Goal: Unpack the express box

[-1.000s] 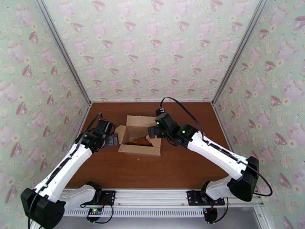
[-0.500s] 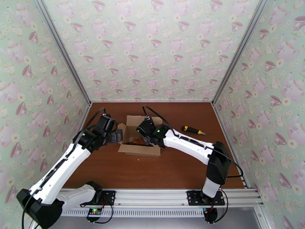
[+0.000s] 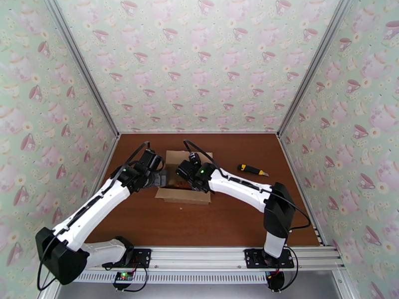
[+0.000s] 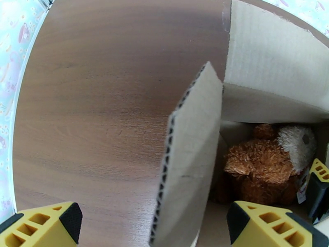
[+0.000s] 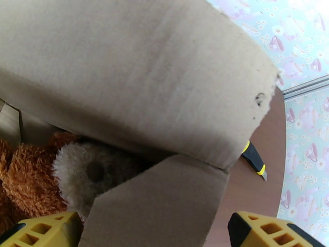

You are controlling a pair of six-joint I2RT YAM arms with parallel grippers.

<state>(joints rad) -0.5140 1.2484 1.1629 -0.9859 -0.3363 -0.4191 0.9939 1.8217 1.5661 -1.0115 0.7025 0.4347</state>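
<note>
Left pincer (image 4: 154, 221) and right pincer (image 5: 154, 229) gaped empty, each straddling an express box (image 3: 182, 196) flap (image 4: 193, 153); I feared gripping cardboard, tipping it, missing the plush toy (image 4: 263, 169).

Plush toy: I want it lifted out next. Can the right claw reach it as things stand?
Probably not cleanly: the open right claw straddles a flap of the express box, though that flap covers at most an edge of the plush toy.
</note>
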